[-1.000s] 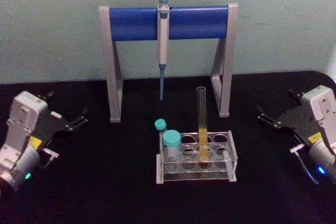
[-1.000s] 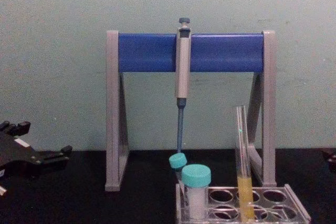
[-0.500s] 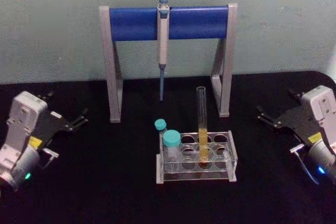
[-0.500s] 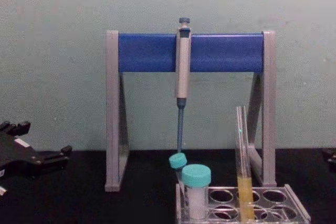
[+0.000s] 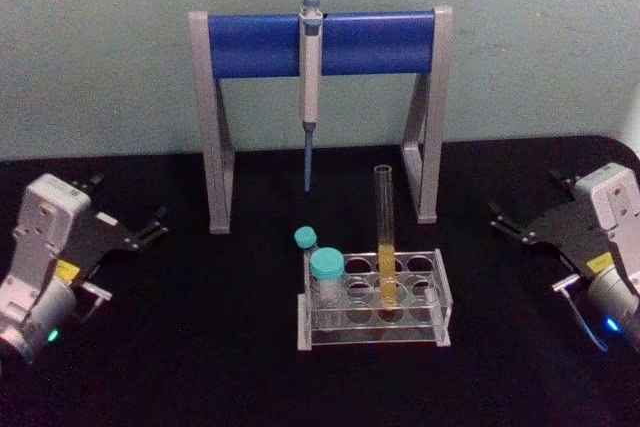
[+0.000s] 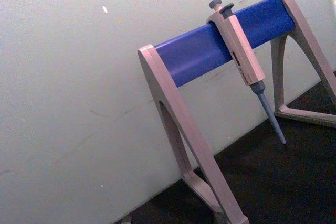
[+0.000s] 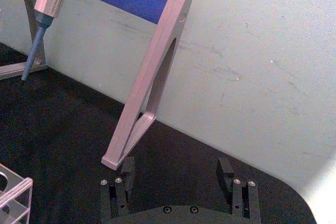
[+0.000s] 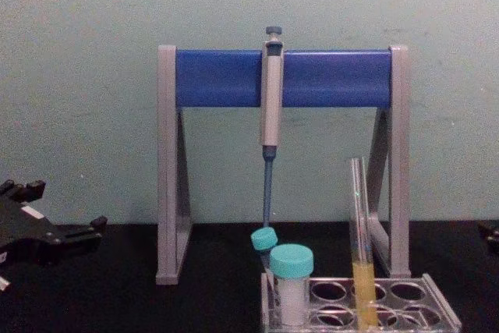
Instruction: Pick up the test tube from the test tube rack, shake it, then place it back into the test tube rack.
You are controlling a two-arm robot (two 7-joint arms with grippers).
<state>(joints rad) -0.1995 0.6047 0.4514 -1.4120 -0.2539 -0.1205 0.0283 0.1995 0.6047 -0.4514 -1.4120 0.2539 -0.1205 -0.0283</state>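
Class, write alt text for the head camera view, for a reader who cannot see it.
A test tube of yellow-orange liquid stands in a clear test tube rack beside two teal-capped vials. The left gripper and right gripper are open at either side, apart from it; a pipette hangs from a blue-barred stand behind.

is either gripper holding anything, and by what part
Nothing is held: the left gripper and right gripper are open, apart from the test tube, which stands in the test tube rack.
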